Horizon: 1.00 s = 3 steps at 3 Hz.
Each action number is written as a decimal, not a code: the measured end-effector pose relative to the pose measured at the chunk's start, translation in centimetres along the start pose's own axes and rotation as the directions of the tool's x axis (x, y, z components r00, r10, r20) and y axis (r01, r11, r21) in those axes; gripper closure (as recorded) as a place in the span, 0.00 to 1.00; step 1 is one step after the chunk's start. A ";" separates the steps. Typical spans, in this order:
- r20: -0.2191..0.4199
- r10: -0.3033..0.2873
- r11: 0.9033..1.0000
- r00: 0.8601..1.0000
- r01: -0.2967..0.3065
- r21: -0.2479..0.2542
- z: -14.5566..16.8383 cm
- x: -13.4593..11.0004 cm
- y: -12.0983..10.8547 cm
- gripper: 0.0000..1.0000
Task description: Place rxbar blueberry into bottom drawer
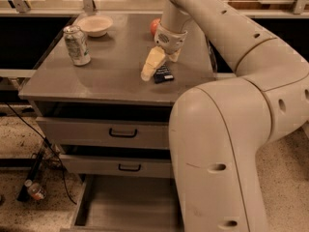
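Observation:
The rxbar blueberry, a small dark navy bar, lies flat on the grey cabinet top near its front right. My gripper is down at the bar, open, with one cream finger touching the top just left of the bar. The other finger is mostly hidden behind the wrist. The bottom drawer is pulled out below the two upper drawers, and its plain floor shows. My arm's big white body covers the drawer's right part.
A soda can and a white bowl stand at the back left of the top. A red apple sits behind my wrist. The two upper drawers are slightly ajar. A bottle and cables lie on the floor at left.

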<state>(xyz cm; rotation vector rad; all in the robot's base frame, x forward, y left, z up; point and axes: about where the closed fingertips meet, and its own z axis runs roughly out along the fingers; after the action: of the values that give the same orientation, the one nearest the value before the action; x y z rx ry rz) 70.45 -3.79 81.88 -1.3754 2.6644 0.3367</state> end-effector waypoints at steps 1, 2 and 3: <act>0.000 0.000 1.000 1.000 0.000 0.000 0.0 0.0 0.0 0.26; 0.000 0.000 1.000 1.000 0.000 0.000 0.0 0.0 0.0 0.56; 0.000 0.000 1.000 1.000 0.000 0.000 0.0 0.0 0.0 0.81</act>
<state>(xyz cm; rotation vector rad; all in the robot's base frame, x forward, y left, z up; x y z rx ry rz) 70.46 -3.79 81.88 -1.3754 2.6643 0.3367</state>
